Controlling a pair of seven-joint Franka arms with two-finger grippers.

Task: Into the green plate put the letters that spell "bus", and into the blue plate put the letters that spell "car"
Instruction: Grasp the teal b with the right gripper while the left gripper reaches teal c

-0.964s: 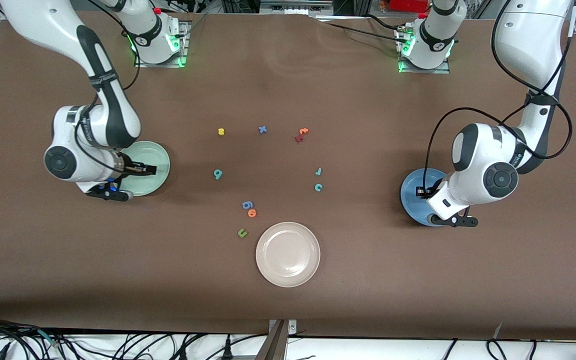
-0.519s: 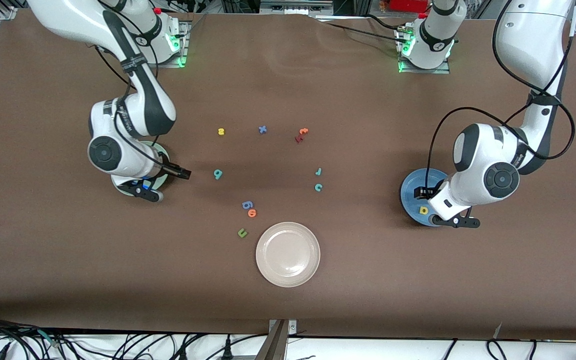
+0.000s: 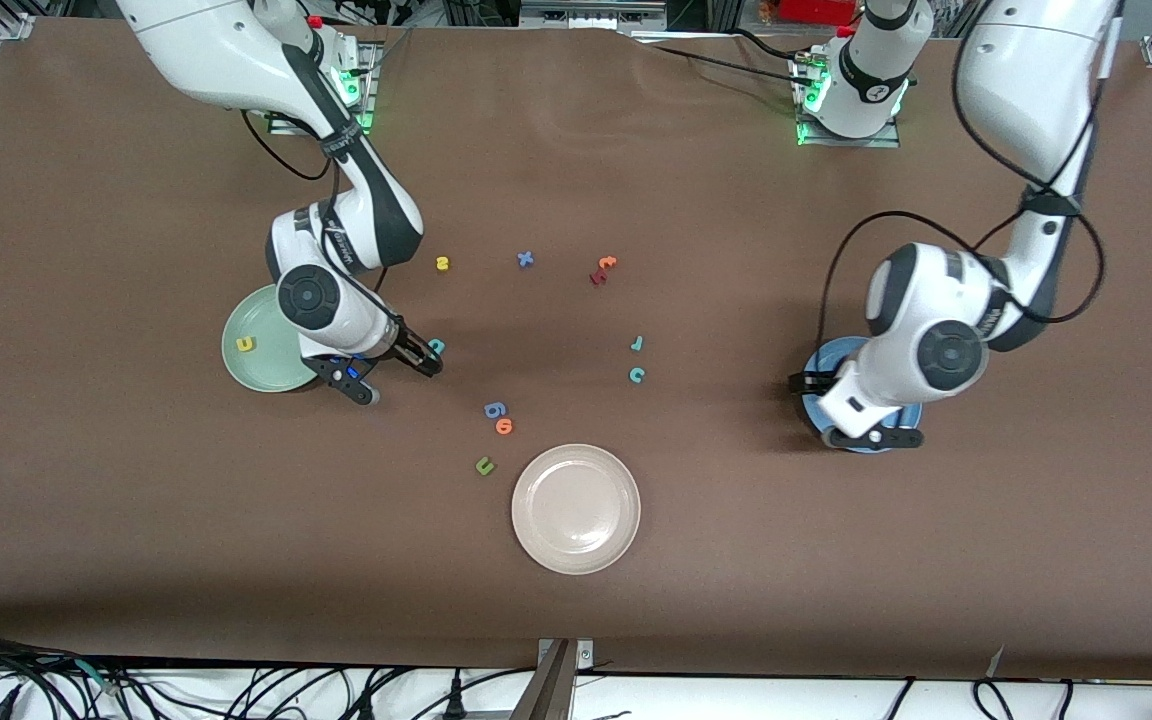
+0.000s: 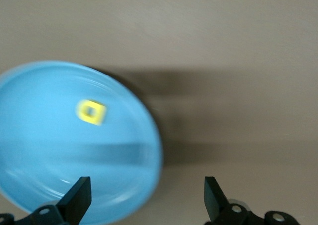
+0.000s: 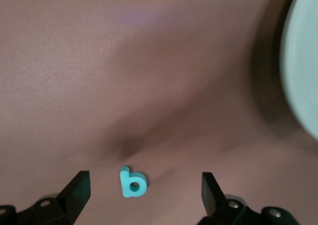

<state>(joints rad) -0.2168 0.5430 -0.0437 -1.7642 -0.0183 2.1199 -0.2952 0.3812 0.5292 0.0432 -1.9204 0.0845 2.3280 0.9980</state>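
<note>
My right gripper hangs open low over the table, just beside the teal "b". In the right wrist view the "b" lies flat between the open fingers of that gripper. The yellow "u" rests in the green plate. The yellow "s" lies farther from the camera. My left gripper is open and empty, its jaws astride the rim of the blue plate, which holds the yellow "a". The teal "r" and teal "c" lie mid-table.
A cream-white plate sits nearest the camera. Near it lie a dark green "u", an orange "o" and a blue letter. A blue "x" and orange and red letters lie farther off.
My right arm swung from over the green plate to the teal "b", uncovering the yellow "u". My left gripper opened and the yellow "a" landed in the blue plate.
</note>
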